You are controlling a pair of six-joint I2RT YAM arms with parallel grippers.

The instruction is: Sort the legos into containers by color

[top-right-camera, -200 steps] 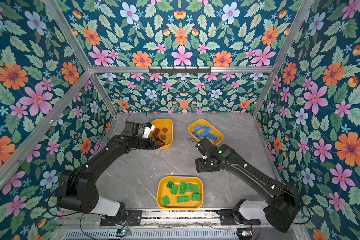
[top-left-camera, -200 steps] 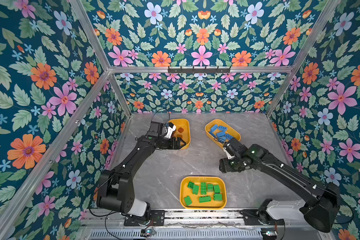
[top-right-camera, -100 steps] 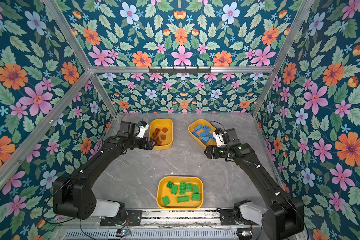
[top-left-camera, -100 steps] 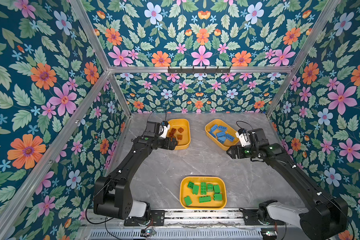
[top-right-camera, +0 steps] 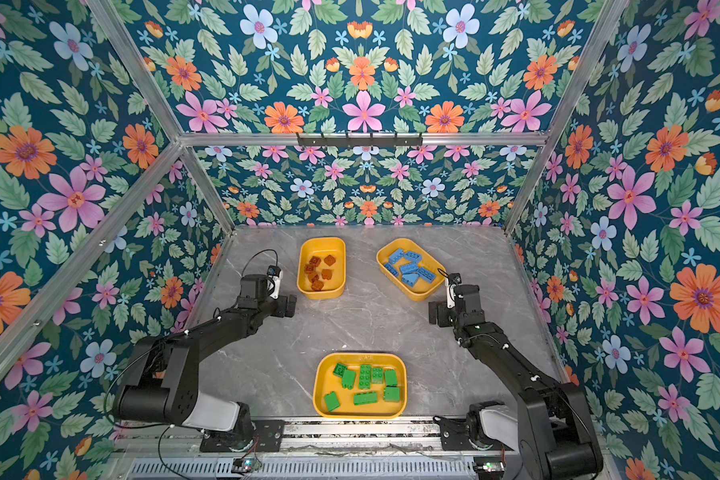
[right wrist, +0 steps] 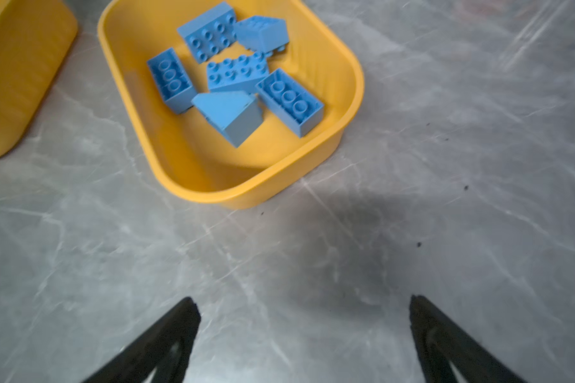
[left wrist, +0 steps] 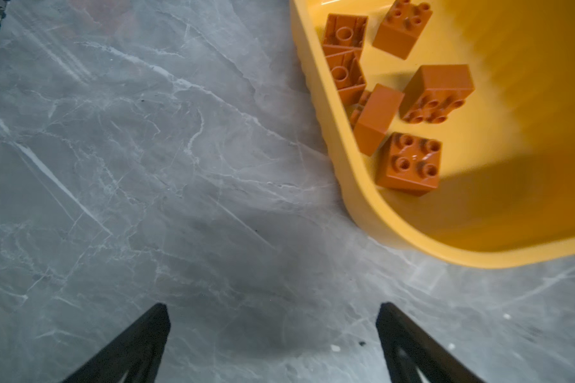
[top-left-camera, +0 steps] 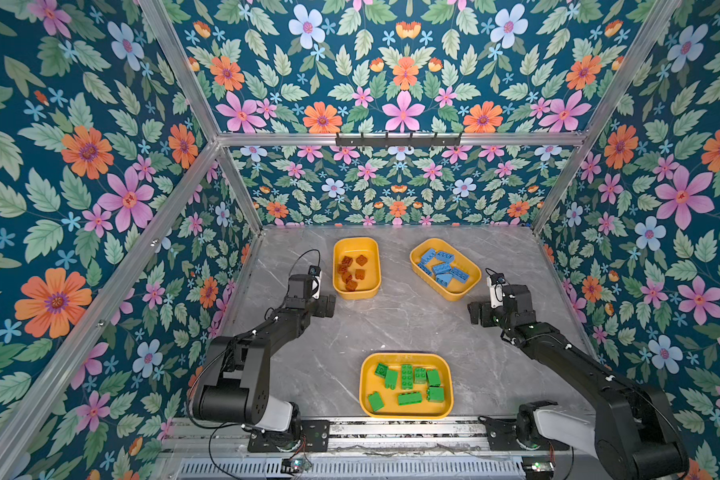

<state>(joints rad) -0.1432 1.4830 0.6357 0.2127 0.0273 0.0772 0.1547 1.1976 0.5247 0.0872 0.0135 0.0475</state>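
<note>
Three yellow containers stand on the grey marbled table. The back left one (top-left-camera: 356, 247) holds several reddish-brown legos (top-left-camera: 361, 260), the back right one (top-left-camera: 454, 291) several blue legos (top-left-camera: 443, 268), and the front one (top-left-camera: 406, 409) several green legos (top-left-camera: 407, 376). My left gripper (top-left-camera: 329, 305) hovers over bare table beside the near left corner of the reddish-brown tray (left wrist: 362, 205), open and empty (left wrist: 274, 318). My right gripper (top-left-camera: 476, 312) is open and empty (right wrist: 304, 311) over bare table, just in front of the blue tray (right wrist: 246, 195).
Flowered walls on metal frame posts close in the table at the back and on both sides. Both arm bases sit on a rail (top-left-camera: 391, 432) along the front edge. No loose bricks lie on the table.
Both grippers have moved outward, the left one also slightly toward the front and the right one toward the back. The left one was over the reddish-brown tray. The right jaws have opened wider.
</note>
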